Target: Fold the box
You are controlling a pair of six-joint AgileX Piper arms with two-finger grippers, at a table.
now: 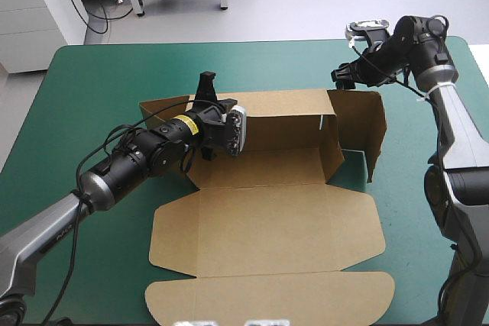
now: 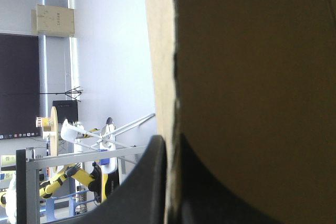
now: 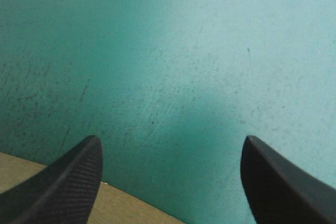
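Note:
The brown box (image 1: 267,219) lies mid-table with its back wall and right wall raised and its lid flat toward the front edge. My left gripper (image 1: 206,85) is near the middle of the back wall, shut on the board. In the left wrist view the board (image 2: 252,51) fills the space ahead, its edge pinched in the left gripper (image 2: 169,148). My right gripper (image 1: 341,76) hovers just beyond the box's back right corner. In the right wrist view this gripper (image 3: 170,145) is open over the teal-green cover, with a strip of the board (image 3: 136,211) near one finger.
The teal-green cover (image 1: 92,89) shows left, right and behind the box. The upright right wall (image 1: 359,124) stands directly below and in front of the right gripper. A white cabinet (image 1: 34,13) sits beyond the table's far left corner.

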